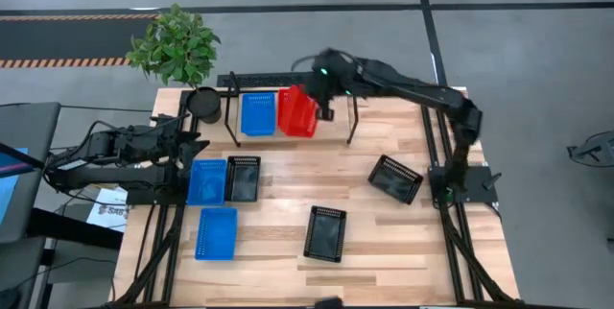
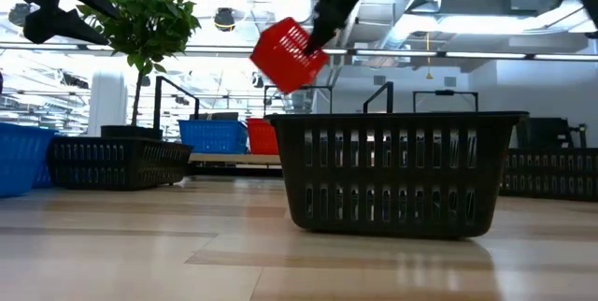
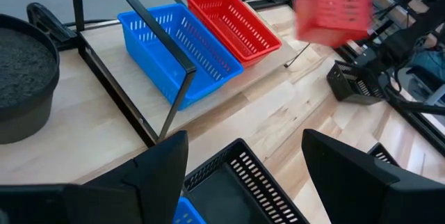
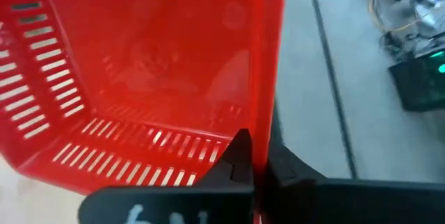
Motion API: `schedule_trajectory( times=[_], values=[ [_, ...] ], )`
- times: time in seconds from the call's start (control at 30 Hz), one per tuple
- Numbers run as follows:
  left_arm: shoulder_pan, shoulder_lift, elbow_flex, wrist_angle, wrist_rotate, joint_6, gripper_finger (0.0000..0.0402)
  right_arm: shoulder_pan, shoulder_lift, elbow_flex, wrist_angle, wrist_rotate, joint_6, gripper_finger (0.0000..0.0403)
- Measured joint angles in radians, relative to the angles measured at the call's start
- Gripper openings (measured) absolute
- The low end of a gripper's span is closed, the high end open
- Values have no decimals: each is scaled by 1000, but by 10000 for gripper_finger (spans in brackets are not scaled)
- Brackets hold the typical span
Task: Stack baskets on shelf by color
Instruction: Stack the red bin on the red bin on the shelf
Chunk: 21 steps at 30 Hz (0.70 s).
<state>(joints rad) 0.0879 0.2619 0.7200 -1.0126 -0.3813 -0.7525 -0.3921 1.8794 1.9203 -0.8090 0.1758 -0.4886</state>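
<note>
My right gripper (image 1: pixel 322 106) is shut on a red basket (image 1: pixel 296 112) and holds it in the air over the shelf (image 3: pixel 115 78). In the low view this basket (image 2: pixel 288 54) is tilted, well above the board. On the shelf a blue basket (image 3: pixel 179 46) and a second red basket (image 3: pixel 234 24) rest side by side on their bottoms. My left gripper (image 3: pixel 243 175) is open and hovers near a blue basket (image 3: pixel 240 189) at the table's left side, touching nothing. My right gripper holds the red basket by one side wall (image 4: pixel 261 140), near its rim. One finger (image 4: pixel 235 156) is inside the basket and the other outside. The fingers come slanting down from the table's right. The basket hangs tilted, clear of the shelf.
A black pot (image 1: pixel 202 106) with a leafy plant (image 1: pixel 176 45) stands at the shelf's left end. On the table lie two blue baskets (image 1: pixel 206 180) (image 1: pixel 216 232) and three black baskets (image 1: pixel 243 178) (image 1: pixel 325 233) (image 1: pixel 395 178). Bare wood lies in front of the shelf.
</note>
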Motion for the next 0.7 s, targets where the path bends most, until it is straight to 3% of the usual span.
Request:
schedule_trajectory(
  times=[0.37,0.53,0.7],
  values=[
    [0,0,0,-2,2,0,269,-109,317,375,-155,-59,-146,19],
    [0,0,0,-3,1,9,269,-126,369,432,-248,-74,-184,10],
    [0,0,0,-2,0,23,269,-134,369,430,-248,-83,-204,32]
  ],
)
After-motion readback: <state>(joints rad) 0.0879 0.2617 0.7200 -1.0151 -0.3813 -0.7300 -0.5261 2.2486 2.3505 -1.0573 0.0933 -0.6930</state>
